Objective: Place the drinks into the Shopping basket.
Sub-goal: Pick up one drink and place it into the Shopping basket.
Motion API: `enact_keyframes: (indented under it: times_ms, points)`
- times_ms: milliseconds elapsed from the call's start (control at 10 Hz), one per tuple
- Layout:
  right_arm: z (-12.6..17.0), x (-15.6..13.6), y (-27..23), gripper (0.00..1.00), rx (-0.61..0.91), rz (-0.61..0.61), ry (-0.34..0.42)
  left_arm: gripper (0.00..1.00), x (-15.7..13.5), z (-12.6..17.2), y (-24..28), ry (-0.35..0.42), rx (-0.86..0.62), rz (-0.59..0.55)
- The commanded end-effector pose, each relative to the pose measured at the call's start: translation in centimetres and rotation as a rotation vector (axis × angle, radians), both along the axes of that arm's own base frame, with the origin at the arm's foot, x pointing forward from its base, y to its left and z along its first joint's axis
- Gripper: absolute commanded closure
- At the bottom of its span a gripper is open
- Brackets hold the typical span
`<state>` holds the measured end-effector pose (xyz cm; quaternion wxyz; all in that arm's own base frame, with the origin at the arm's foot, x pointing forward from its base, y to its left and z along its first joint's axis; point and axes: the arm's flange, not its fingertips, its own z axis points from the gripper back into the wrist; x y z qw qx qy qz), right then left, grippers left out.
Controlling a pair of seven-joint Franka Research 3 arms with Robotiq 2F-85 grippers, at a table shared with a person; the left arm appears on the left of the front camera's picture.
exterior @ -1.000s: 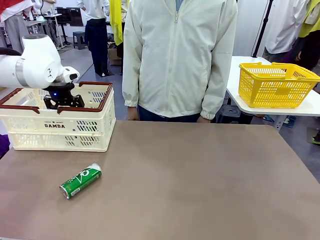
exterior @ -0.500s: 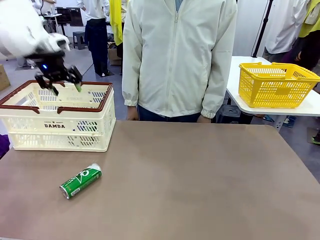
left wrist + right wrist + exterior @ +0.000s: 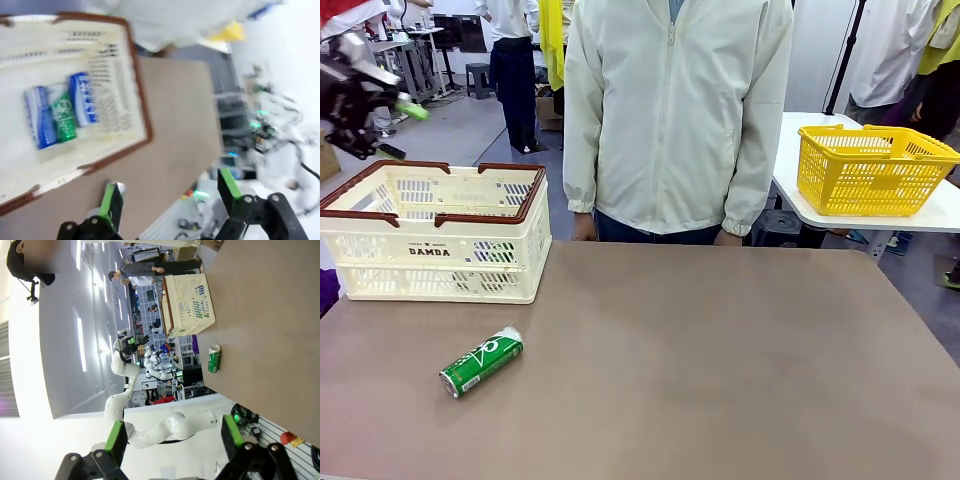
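The cream Shopping basket (image 3: 435, 235) with a brown-red rim stands at the table's left. In the left wrist view the basket (image 3: 135, 95) holds three drinks lying side by side: two blue cans (image 3: 40, 117) (image 3: 84, 99) with a green can (image 3: 63, 117) between them. Another green can (image 3: 481, 361) lies on its side on the table in front of the basket, and it appears as a small can (image 3: 214, 359) in the right wrist view. My left gripper (image 3: 402, 131) hangs blurred above the basket's back left corner, open and empty (image 3: 170, 197). My right gripper (image 3: 173, 437) is open and empty, far from the can.
A person in a white jacket (image 3: 675, 120) stands at the table's far edge. A yellow mesh basket (image 3: 873, 168) sits on a separate white table at the right. The brown tabletop (image 3: 720, 360) stretches right of the can.
My left gripper has risen out of the basket and swung up and to the left, open and empty. The green can on the table has not moved.
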<state>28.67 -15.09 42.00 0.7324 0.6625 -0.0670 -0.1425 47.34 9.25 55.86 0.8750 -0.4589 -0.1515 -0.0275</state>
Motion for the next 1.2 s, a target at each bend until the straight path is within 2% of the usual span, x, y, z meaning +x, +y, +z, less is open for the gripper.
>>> enact_keyframes:
  times_ms: [0,200,300,1100]
  points:
    - [0.1,-0.3,-0.1,0.0,-0.003,0.011,-0.013,0.0,0.5,-4.6,4.4,0.016,-0.21,-0.164]
    - [0.1,-0.3,-0.1,0.0,-0.003,0.011,-0.013,0.0,0.7,-7.4,4.9,0.028,-0.203,-0.217]
    - [0.1,-0.3,-0.1,0.0,-0.003,0.011,-0.013,0.0,-1.3,-4.7,4.8,-0.037,-0.201,-0.124]
    - [0.1,-0.3,-0.1,0.0,-0.003,0.011,-0.013,0.0,-1.3,-4.7,4.8,-0.037,-0.201,-0.124]
